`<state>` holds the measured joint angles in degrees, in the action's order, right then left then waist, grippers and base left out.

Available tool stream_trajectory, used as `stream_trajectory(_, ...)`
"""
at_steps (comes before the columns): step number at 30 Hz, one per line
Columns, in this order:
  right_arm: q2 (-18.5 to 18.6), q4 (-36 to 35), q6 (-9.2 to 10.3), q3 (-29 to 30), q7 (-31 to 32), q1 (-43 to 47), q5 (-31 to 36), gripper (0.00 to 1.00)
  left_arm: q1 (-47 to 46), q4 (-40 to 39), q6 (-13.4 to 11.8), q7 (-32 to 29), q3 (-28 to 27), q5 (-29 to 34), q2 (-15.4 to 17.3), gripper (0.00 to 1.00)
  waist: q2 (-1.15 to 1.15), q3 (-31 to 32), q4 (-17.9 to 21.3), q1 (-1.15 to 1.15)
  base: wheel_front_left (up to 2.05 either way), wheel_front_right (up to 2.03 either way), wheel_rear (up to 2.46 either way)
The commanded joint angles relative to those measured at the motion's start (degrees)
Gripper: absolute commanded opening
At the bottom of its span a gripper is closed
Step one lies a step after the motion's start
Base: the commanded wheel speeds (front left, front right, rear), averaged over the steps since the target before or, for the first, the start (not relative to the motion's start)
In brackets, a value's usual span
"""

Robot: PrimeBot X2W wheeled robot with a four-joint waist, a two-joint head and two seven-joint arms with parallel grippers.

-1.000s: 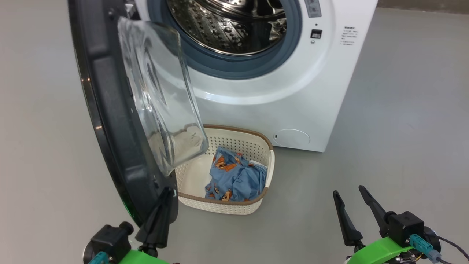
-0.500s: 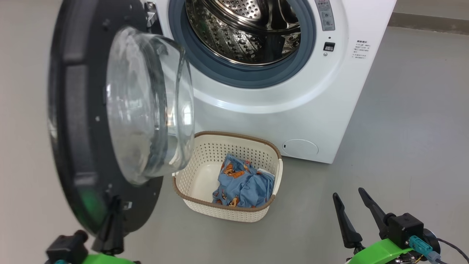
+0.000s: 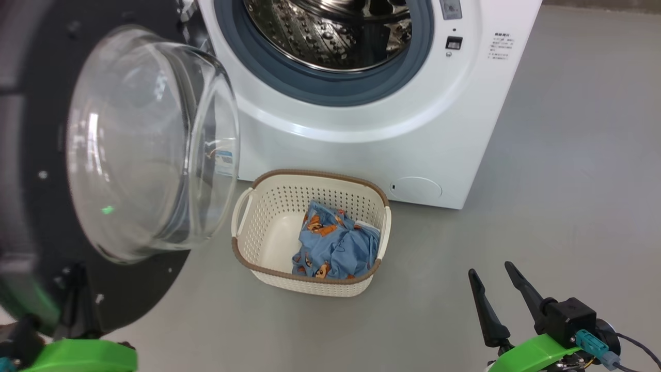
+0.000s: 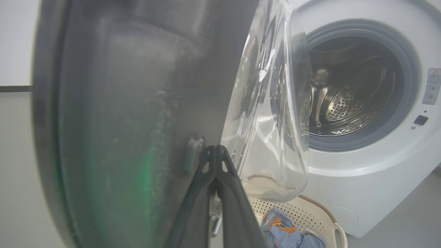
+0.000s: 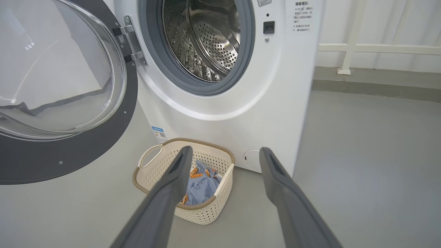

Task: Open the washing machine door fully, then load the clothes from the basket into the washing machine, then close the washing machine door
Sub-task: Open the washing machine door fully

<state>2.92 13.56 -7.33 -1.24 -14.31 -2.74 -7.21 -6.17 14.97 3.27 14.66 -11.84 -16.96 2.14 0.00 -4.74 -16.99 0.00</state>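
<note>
The washing machine (image 3: 361, 129) stands open, its steel drum (image 3: 330, 31) bare. Its black door (image 3: 31, 155) with the glass bowl (image 3: 150, 144) is swung far out to the left. My left gripper (image 3: 77, 274) is shut, its tips against the door's inner face (image 4: 120, 103) close to the lower edge; the left gripper (image 4: 215, 148) holds nothing. The basket (image 3: 310, 284) sits on the floor before the machine with the blue bear-print clothes (image 3: 335, 248) in its right half. My right gripper (image 3: 489, 268) hangs open and empty to the right of the basket.
Grey floor (image 3: 568, 181) spreads to the right of the machine. In the right wrist view a white rail (image 5: 379, 48) runs along the back wall. A blue label sticker (image 5: 158, 132) sits low on the machine's front, behind the basket (image 5: 148, 172).
The door has swung further open to the left, and my left gripper has gone left with it. The head camera also shifted. The right gripper and the basket stay put.
</note>
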Motion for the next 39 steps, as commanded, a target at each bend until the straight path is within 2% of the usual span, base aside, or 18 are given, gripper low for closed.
stream_trajectory(1,0.04,-1.37,-0.16,-1.68,-0.69,-2.17,0.44,1.0,-2.54,-0.72,-0.86,0.34,-3.49,0.69,2.24,0.0,0.0,-0.97,0.55,0.0,0.0,0.0,0.0)
stream_trajectory(11,0.58,-1.5,-0.16,-1.57,-0.69,-3.77,1.17,1.0,-8.06,3.57,-0.97,0.34,-13.57,0.7,4.29,0.0,0.0,-4.87,1.7,0.0,0.0,0.0,0.0)
stream_trajectory(23,1.15,-1.96,-0.16,-1.45,-0.69,-6.18,1.87,1.0,-15.11,5.85,0.82,0.34,-23.81,3.58,5.74,0.0,0.0,-9.32,1.94,0.0,0.0,0.0,0.0)
stream_trajectory(29,1.06,-1.6,-0.16,-1.85,-0.69,-6.62,1.76,1.0,-18.2,9.02,2.06,0.34,-26.27,5.82,7.47,0.0,0.0,-9.85,2.24,0.0,0.0,0.0,0.0)
stream_trajectory(39,0.81,-0.89,-0.16,-2.29,-0.69,-6.47,1.21,1.0,-19.21,10.57,3.11,0.34,-28.43,8.51,7.91,0.0,0.0,-8.8,3.1,0.0,0.0,0.0,0.0)
